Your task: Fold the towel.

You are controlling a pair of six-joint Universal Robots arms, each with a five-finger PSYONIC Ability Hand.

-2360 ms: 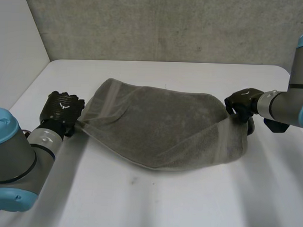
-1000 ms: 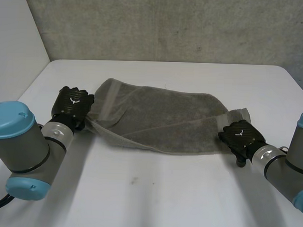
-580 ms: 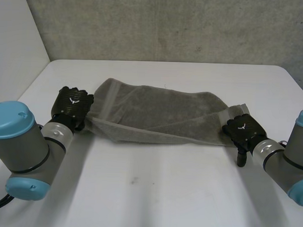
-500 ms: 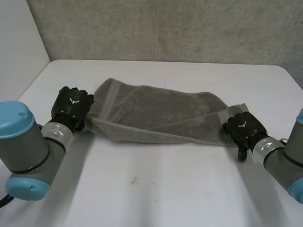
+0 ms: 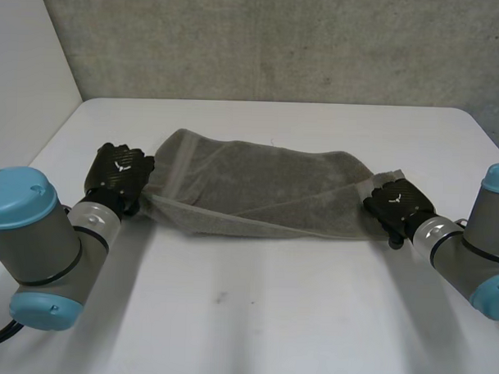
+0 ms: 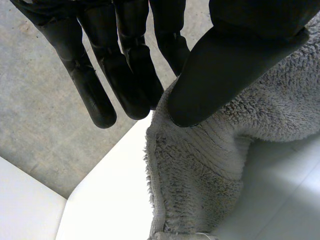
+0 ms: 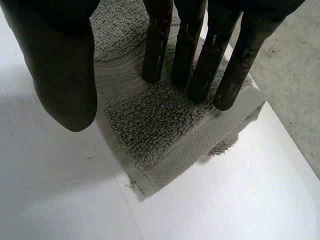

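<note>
So, the towel [image 5: 257,191] is seen stretched across the middle of the bench [image 5: 253,318], between the two hands. One lengthwise fold looks more or less laid. A second layer is draped over the first along the near side, though the edges aren't lined up and the upper layer runs at a slant. The left hand [image 5: 117,176] is at the towel's left end. In its wrist view a corner is pinched between the thumb [image 6: 225,60] and the straight fingers [image 6: 125,75], and the cloth seems lifted a bit clear of the bench there. The right hand [image 5: 399,207] is at the right end. Its fingers [image 7: 195,55] are laid straight on the doubled corner, which lies flat on the bench, and its thumb [image 7: 65,70] is held off to the side, so nothing is gripped. Probably left to do: left end set down, edges evened, then a crosswise fold. No writing can be read anywhere, just a small pale emblem on the back of each hand.
</note>
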